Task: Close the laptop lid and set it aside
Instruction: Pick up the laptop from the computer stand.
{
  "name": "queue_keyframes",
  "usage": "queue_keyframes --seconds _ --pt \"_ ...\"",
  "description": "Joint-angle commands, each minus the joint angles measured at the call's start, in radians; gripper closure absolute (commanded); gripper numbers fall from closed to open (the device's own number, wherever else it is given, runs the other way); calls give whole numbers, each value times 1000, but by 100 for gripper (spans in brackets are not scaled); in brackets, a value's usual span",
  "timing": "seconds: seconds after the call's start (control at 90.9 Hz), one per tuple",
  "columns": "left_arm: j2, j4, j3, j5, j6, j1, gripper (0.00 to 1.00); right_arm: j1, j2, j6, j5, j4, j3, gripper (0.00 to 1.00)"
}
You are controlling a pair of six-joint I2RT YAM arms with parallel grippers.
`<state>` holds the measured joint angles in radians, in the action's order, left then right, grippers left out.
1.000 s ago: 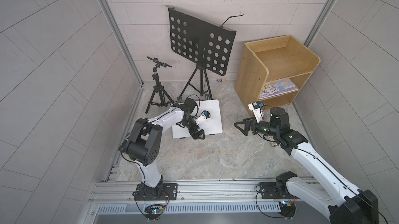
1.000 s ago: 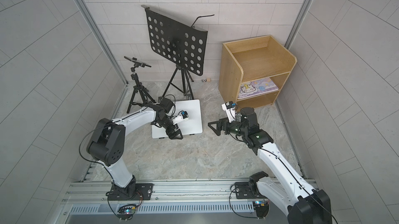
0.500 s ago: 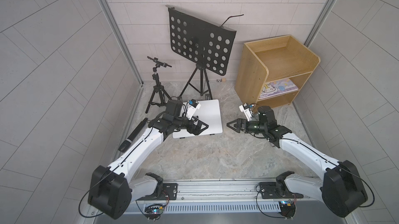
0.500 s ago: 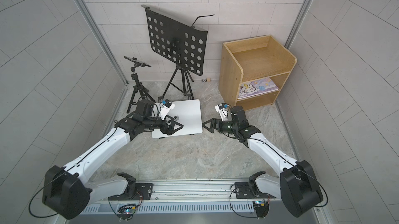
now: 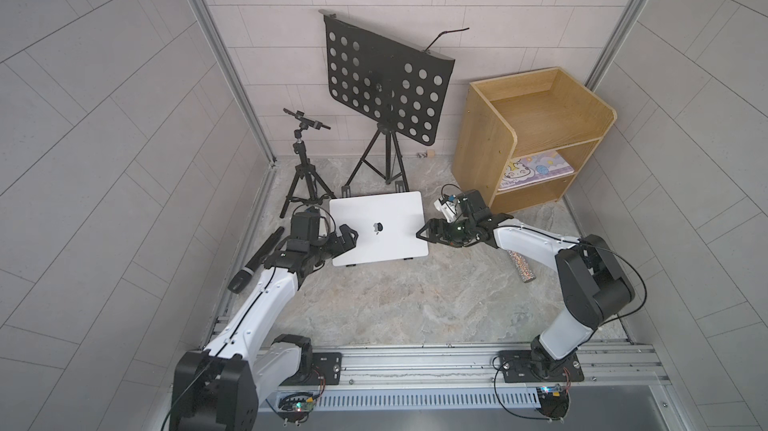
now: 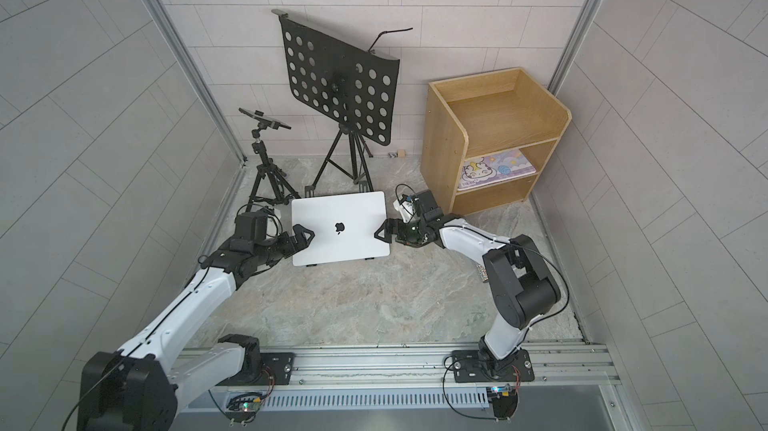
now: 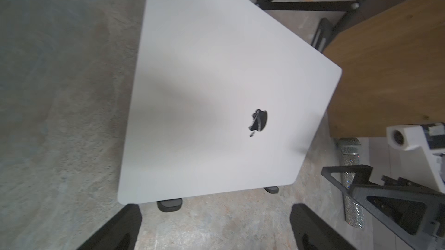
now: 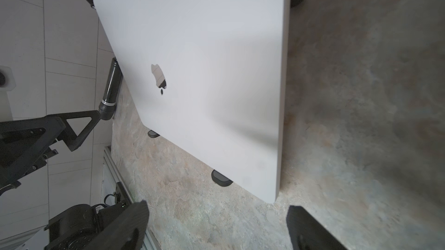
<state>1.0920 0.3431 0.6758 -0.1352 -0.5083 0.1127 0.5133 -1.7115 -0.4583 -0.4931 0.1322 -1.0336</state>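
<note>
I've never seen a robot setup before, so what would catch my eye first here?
The closed white laptop lies in the middle, flanked by the open left gripper and right gripper. Behind it, a black perforated music stand rises at the back wall, beside a wooden shelf holding a pastel book.

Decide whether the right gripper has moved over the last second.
Yes: the right gripper has shifted away from the wooden shelf, closing in on the side edge of the laptop.

The laptop [image 7: 216, 92] hides the stand [image 7: 169, 205] beneath, save its feet.
</note>
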Motion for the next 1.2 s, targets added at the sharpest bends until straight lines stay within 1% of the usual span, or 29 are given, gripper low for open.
queue_keyframes --seconds 0.0,0.066,0.11,0.176,0.297,0.407,0.484,0.638,0.781,0.881,1.057,1.189 --pt "57 60 46 52 46 -42 0 2 -60 24 49 47 -71 7" --pt "87 45 48 39 60 -83 0 0 -92 26 41 47 -100 7" --pt "106 16 41 1 66 -117 0 -4 -116 26 14 43 -120 7" --pt "137 -37 27 -79 68 -171 1 -12 -144 25 -29 30 -136 8" --pt "235 -127 35 -293 57 -270 1 -26 -173 18 -54 21 -156 8" --pt "357 -144 82 -437 81 -305 3 -40 -198 13 -68 21 -169 8" --pt "418 -164 98 -505 92 -313 4 -44 -218 14 -99 16 -179 8" --pt "481 -192 105 -540 101 -316 5 -44 -253 -4 -190 -32 -193 8" --pt "552 -187 128 -544 116 -322 5 -45 -279 -17 -205 -48 -209 8" --pt "589 -198 137 -566 118 -322 5 -45 -298 -25 -225 -54 -223 9" --pt "593 -233 132 -616 111 -323 8 -43 -318 -61 -274 -104 -229 9" --pt "579 -269 129 -672 92 -323 13 -43 -324 -77 -317 -133 -229 10"
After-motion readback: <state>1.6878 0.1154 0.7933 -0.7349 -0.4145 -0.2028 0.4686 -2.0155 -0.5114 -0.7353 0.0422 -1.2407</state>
